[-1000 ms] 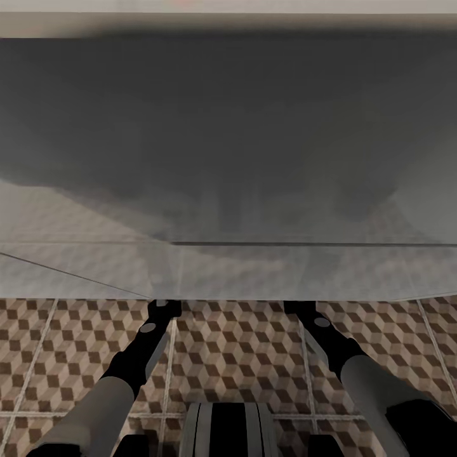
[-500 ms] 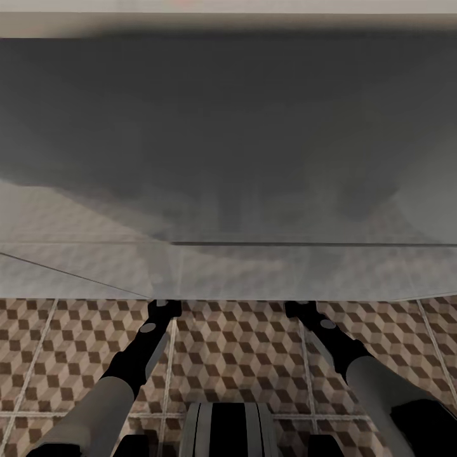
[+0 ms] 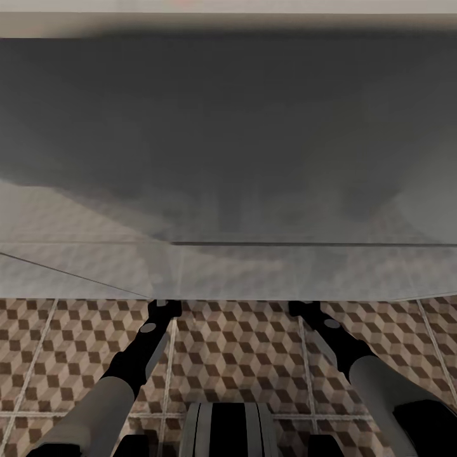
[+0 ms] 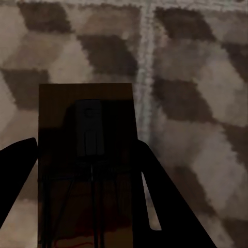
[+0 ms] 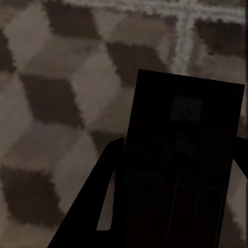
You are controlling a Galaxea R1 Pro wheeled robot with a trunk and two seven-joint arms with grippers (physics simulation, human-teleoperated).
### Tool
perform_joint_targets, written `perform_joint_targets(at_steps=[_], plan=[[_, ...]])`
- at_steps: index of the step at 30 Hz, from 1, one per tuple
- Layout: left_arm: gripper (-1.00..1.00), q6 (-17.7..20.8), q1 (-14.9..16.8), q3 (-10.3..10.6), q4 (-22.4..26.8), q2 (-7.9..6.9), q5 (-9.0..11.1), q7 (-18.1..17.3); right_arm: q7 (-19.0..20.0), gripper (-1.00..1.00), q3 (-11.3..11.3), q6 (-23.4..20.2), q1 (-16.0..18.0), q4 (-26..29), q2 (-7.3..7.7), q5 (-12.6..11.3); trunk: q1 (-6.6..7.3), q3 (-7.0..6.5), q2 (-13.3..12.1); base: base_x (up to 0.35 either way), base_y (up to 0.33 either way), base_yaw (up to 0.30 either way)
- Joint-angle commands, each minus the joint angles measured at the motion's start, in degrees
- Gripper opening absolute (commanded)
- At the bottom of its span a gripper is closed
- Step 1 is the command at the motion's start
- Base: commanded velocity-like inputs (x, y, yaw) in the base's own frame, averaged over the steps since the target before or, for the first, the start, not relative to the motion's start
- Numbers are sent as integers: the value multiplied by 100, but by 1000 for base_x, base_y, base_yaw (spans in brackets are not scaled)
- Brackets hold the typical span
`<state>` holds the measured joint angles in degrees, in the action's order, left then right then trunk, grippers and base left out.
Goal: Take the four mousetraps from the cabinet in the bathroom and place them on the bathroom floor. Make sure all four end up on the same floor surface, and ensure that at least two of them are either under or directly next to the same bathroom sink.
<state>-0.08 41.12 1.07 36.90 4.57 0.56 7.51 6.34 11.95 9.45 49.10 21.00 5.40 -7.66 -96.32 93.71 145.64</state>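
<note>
- In the left wrist view we see a mousetrap (image 4: 88, 165), a flat dark-brown rectangle, lying between the two dark fingers (image 4: 170, 206) of the left gripper (image 4: 88, 199) and close over the floor (image 4: 196, 77).
- We read the left jaws as closed onto this trap from both long sides.
- In the right wrist view a second, darker trap (image 5: 183, 160) sits between the fingers (image 5: 93, 206) of the right gripper (image 5: 175, 206), likewise held, with the cube-patterned tiles just beyond it.
- In the head view both arms reach forward and down; their tips pass under a glossy grey-white surface (image 3: 228, 127), so we cannot see the jaws there.
- The tiled floor (image 3: 235, 355) shows between the arms, below that surface.
</note>
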Motion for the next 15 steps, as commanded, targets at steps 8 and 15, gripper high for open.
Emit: perform_joint_targets(at_steps=[8, 15], plan=[[-100, -15, 1, -21, -92, -26, 4, 28, 24, -100, 1, 21, 1, -1, 6, -69, 1, 3, 1, 0, 0, 0], [-100, -19, 1, -43, -174, -32, -2, 31, 18, -100, 0, 22, 2, -4, 7, -69, 1, 3, 1, 0, 0, 0]])
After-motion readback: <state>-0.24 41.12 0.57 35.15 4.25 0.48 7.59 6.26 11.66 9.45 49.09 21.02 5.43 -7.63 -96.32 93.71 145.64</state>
